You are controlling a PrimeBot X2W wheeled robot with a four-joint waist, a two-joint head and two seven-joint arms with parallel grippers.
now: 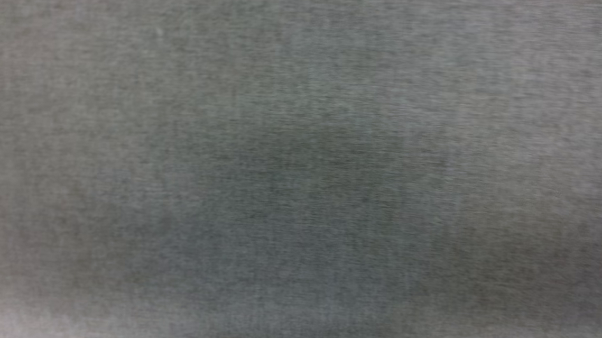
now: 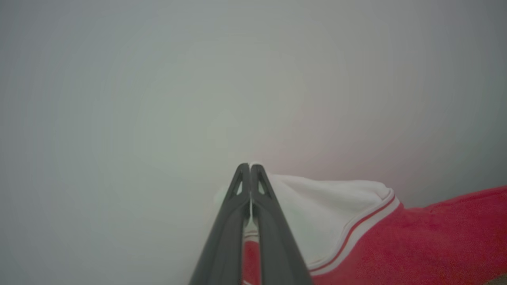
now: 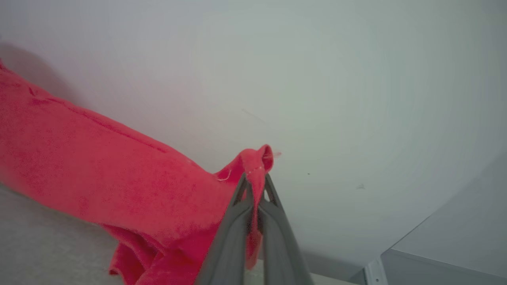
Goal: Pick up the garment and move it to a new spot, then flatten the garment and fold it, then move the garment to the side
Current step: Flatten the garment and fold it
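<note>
The left gripper (image 2: 250,166) is seen pressed together at the lower middle of the left wrist view, and a thin edge of the garment (image 2: 416,245) is pinched between its fingers: white cloth shows at the tips and red cloth lower in the gap. From there the white sleeve (image 2: 317,206) and its striped trim (image 2: 356,233) are spread toward the lower right of that frame, where the red body is carried off the right edge.

In the right wrist view the right gripper (image 3: 255,180) is likewise closed, with a red fold pinched and poking up past the tips. The red cloth is drawn away from it toward the upper left of that frame, and some is left sagging below the fingers at the lower middle.

The garment is thus judged to be held at both ends, its long axis running from one gripper to the other; neither arm is nearer. Any spreading is judged to depend on the grippers being drawn apart along that line.

In the head view a blurred grey surface (image 1: 301,169) is shown; what it is cannot be told.
</note>
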